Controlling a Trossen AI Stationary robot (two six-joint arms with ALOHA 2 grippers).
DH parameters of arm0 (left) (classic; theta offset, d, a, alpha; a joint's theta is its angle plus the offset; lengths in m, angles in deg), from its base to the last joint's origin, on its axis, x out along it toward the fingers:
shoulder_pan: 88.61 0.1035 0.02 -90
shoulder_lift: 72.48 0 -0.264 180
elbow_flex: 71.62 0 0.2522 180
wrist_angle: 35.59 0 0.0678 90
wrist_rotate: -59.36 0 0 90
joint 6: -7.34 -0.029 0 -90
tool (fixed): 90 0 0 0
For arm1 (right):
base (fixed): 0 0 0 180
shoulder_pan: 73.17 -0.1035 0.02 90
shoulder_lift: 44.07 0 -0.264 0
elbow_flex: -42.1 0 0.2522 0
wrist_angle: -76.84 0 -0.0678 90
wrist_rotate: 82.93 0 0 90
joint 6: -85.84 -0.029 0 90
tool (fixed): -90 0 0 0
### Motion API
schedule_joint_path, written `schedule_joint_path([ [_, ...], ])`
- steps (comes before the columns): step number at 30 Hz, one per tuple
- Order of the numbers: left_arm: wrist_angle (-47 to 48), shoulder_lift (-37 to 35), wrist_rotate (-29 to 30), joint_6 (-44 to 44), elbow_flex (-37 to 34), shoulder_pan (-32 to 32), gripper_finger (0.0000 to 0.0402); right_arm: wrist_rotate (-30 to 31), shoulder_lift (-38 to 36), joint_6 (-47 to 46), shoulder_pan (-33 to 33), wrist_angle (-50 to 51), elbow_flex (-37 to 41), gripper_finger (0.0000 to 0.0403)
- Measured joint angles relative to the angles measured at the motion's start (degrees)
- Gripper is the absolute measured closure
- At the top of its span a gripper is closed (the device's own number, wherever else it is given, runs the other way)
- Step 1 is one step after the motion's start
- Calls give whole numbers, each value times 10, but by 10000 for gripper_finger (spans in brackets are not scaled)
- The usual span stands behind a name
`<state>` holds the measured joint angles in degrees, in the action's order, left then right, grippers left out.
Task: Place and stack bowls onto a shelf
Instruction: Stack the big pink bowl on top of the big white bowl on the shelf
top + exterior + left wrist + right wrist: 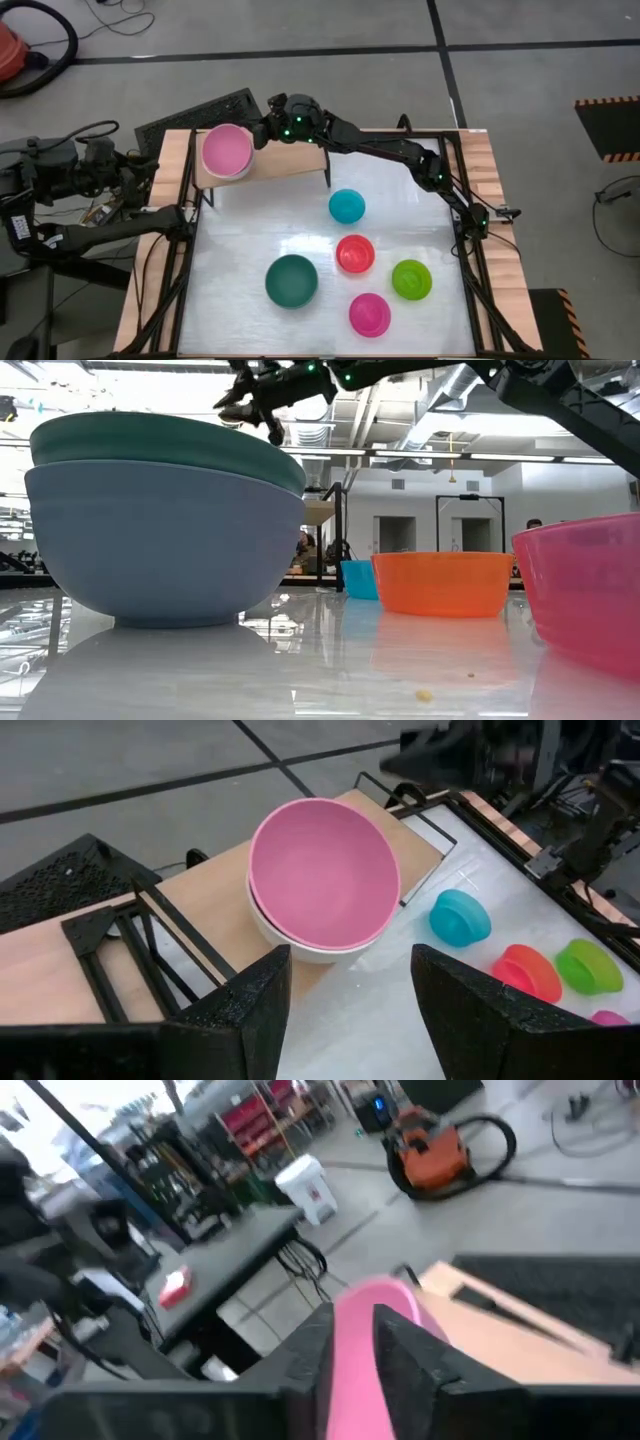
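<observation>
On the shelf, a glossy pink bowl sat nested in a white bowl, its rim clear of the right end effector, while the left end effector waited nearby with fingers apart.

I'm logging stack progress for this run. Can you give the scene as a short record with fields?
shelf stack: pale pink bowl nested in white bowl on shelf
right gripper: nearly shut, clear of pale pink bowl's rim
left gripper: open, off the table's left side
still on table: dark green bowl, cyan bowl, red bowl, lime green bowl, magenta bowl
</observation>
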<state>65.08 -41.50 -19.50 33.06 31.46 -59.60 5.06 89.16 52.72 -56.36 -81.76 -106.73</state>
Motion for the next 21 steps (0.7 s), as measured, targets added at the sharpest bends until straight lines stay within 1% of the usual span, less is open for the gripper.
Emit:
schedule_joint_path([
  [4,0,0,2,0,0,0,210,-8,0,12,-1,3,14,351],
  [8,1,0,3,0,0,0,210,-7,1,21,-1,23,16,373],
  [11,2,0,3,0,0,0,210,-9,1,22,0,31,16,378],
  [21,2,0,13,3,0,0,210,-9,1,33,-4,53,16,376],
])
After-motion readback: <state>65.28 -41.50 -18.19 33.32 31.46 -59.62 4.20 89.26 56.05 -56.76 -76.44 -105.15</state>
